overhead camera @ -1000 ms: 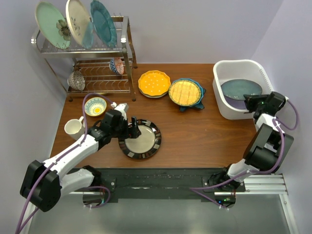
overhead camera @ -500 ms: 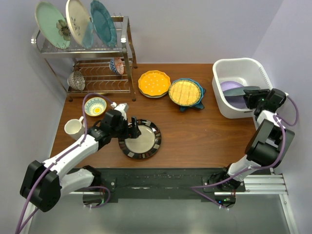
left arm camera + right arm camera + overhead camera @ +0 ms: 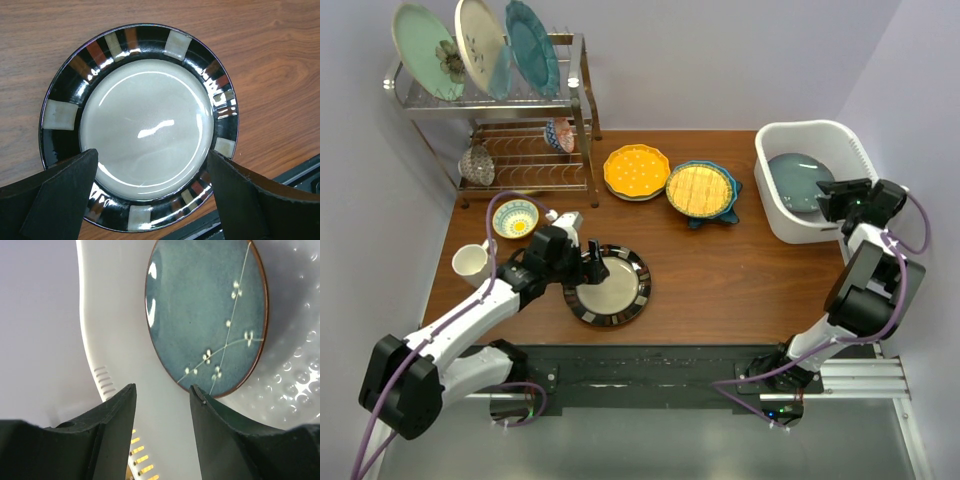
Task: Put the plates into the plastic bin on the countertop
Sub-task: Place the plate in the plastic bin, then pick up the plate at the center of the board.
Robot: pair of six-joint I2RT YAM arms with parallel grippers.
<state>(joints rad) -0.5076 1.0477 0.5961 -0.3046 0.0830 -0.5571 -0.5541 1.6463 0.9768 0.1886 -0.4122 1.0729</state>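
Note:
A dark patterned plate with a grey centre (image 3: 612, 285) (image 3: 150, 125) lies flat on the wooden counter. My left gripper (image 3: 590, 267) (image 3: 152, 152) is open, hovering above the plate's rim. The white plastic bin (image 3: 810, 129) (image 3: 95, 340) stands at the far right. A blue-grey plate with white blossoms (image 3: 800, 180) (image 3: 205, 315) lies inside it. My right gripper (image 3: 832, 200) (image 3: 162, 387) hovers open at the bin's near right rim, with nothing between its fingers. A yellow scalloped plate (image 3: 636, 171) and a yellow gridded plate (image 3: 700, 189) resting on a blue star-shaped one (image 3: 732, 200) sit mid-counter.
A chrome wire rack (image 3: 490, 110) at the back left holds three large upright plates and two small patterned bowls (image 3: 558, 134). A yellow-and-blue bowl (image 3: 516, 218) and a white mug (image 3: 472, 262) stand left of my left arm. A black rail (image 3: 650, 365) borders the near edge.
The right gripper has opened and let go of the blue-grey plate, which tipped down and now lies flat in the bin. The left arm has not moved.

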